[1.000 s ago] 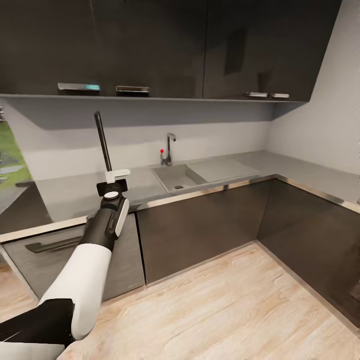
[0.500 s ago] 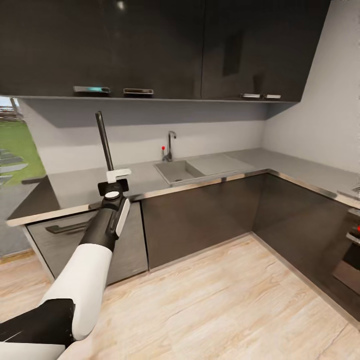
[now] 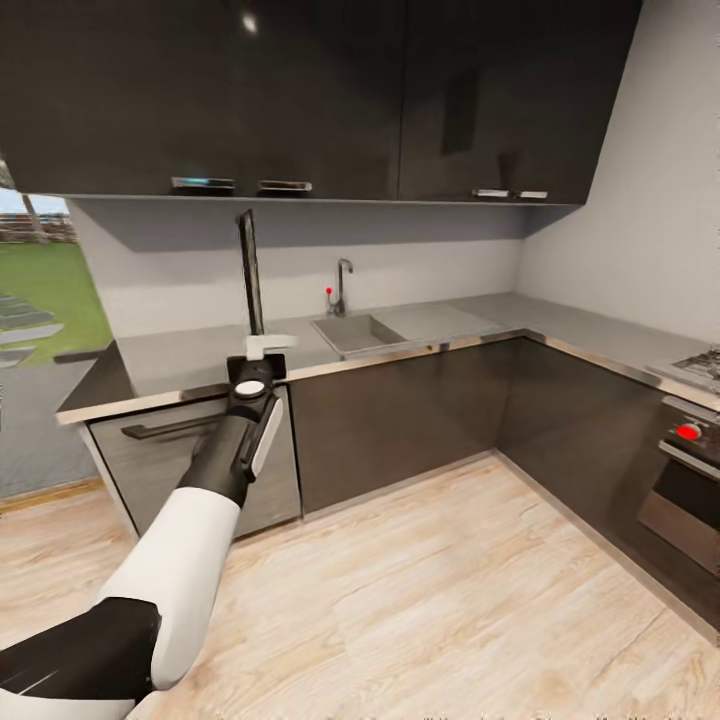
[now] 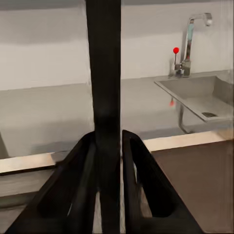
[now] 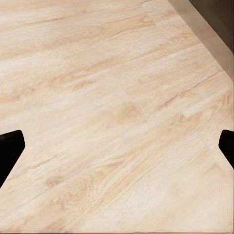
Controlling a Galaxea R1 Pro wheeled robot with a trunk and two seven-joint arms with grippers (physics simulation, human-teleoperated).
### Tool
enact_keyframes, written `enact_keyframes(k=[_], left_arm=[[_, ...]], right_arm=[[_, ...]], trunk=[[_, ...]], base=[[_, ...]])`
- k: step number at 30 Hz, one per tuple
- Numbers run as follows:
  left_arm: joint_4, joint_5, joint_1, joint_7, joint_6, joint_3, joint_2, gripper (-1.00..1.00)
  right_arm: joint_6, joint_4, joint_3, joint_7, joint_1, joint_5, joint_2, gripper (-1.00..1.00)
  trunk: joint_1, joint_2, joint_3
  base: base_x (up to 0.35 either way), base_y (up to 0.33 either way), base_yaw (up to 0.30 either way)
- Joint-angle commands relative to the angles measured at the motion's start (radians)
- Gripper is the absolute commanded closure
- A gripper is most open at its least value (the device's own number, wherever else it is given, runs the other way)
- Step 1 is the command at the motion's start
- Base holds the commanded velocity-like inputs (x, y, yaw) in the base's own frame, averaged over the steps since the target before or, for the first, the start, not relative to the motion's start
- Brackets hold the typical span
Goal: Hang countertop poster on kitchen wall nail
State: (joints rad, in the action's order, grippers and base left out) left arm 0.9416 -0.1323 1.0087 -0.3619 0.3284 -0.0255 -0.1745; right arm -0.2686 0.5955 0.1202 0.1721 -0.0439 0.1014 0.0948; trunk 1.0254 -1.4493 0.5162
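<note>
The left gripper [image 3: 256,350] is clamping the poster [image 3: 249,272] by a side edge and holding it upright, edge-on to the head camera, above the front of the kitchen countertop [image 3: 190,355]. In the left wrist view both fingers [image 4: 87,165] are pressing against the thin dark frame. The pick-up step is judged complete: the poster is off the worktop and is being carried. The hanging step is not yet done, and no wall nail can be made out on the grey wall behind the sink [image 3: 355,330] and tap [image 3: 342,285]. The right gripper [image 5: 117,151] is pointing down at the wooden floor [image 3: 450,600], its fingertips [image 5: 9,148] standing wide apart and gripping nothing
</note>
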Motion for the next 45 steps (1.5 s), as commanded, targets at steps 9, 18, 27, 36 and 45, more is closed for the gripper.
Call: enact_keyframes(k=[9,18,27,36,45], left_arm=[[0.059,0.117,0.001,0.299,0.011,-0.015,0.0,1.0],[0.07,0.166,-0.001,0.598,0.012,-0.091,0.0,1.0],[0.067,0.17,-0.023,0.931,0.01,-0.095,0.007,1.0],[0.136,0.169,-0.228,1.255,-0.001,-0.095,0.145,1.0],[0.157,0.169,-0.378,1.471,-0.01,-0.094,0.234,1.0]], right_arm=[[-0.001,-0.003,0.004,0.007,-0.001,0.013,-0.001,-1.0],[0.001,-0.008,0.003,0.007,-0.001,0.015,-0.001,-1.0],[0.002,0.008,-0.002,-0.009,-0.001,0.017,-0.001,-1.0],[0.01,0.215,0.002,-0.234,0.001,0.014,0.0,-1.0],[0.314,0.578,0.005,-0.399,0.009,0.005,-0.001,-1.0]], trunk=[[0.0,-0.001,0.001],[0.0,-0.001,0.001],[0.0,-0.001,0.001],[0.0,-0.001,0.001],[0.0,-0.001,0.001]], base=[[-0.053,0.0,0.0],[-0.004,0.0,0.0],[0.0,0.0,0.0],[0.0,0.0,0.0],[0.0,0.0,0.0]])
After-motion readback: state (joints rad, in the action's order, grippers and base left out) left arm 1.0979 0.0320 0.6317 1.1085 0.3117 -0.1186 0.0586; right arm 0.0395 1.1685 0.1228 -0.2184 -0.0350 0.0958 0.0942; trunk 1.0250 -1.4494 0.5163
